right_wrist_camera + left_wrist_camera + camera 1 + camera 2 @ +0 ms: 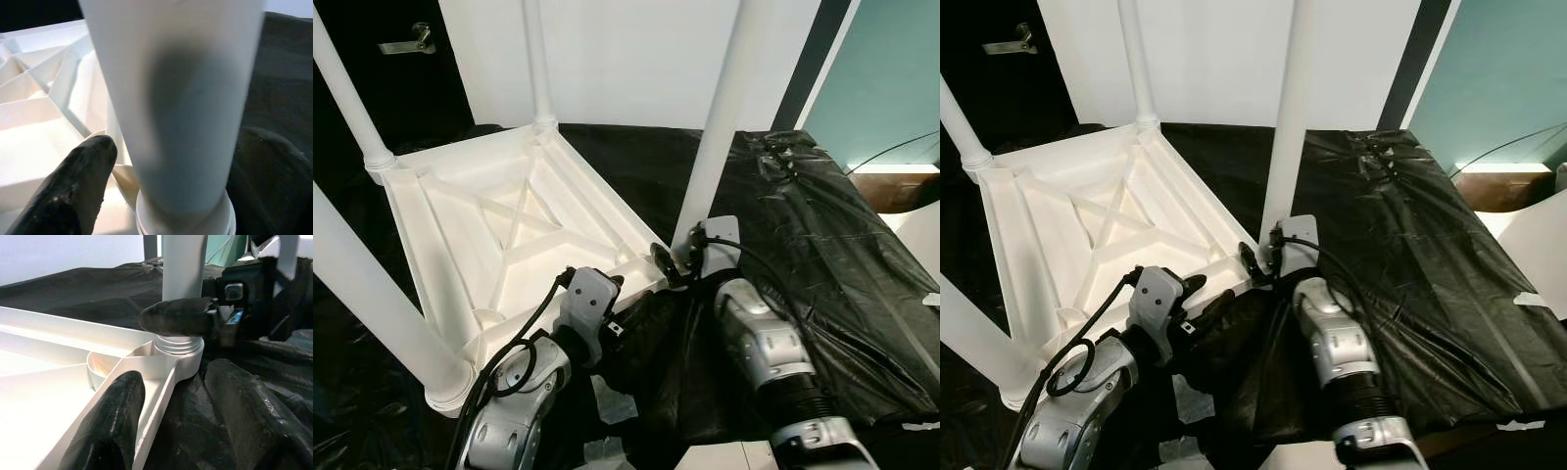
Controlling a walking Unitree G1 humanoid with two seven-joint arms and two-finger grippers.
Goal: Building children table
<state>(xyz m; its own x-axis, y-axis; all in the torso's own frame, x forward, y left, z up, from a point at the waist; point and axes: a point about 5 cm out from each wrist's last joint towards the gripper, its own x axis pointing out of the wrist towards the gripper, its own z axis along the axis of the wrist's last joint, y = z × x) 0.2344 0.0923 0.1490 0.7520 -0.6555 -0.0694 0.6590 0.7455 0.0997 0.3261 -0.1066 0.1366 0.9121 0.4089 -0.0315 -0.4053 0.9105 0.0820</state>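
- Children's table top (499, 230) lies upside down on black sheeting (822, 255), ribs up; four white legs stand in its corner sockets.
- Right claw (161, 161) is open around the near-right leg (720, 127) just above its socket collar (178, 345), one finger either side.
- Left claw (171, 396) is spread, straddling the table-top rim just beside that collar, not gripping.
- Judgement: final leg being seated. Keep the leg plumb, turn or press squarely, brace the rim against twisting.
- No containers seen.
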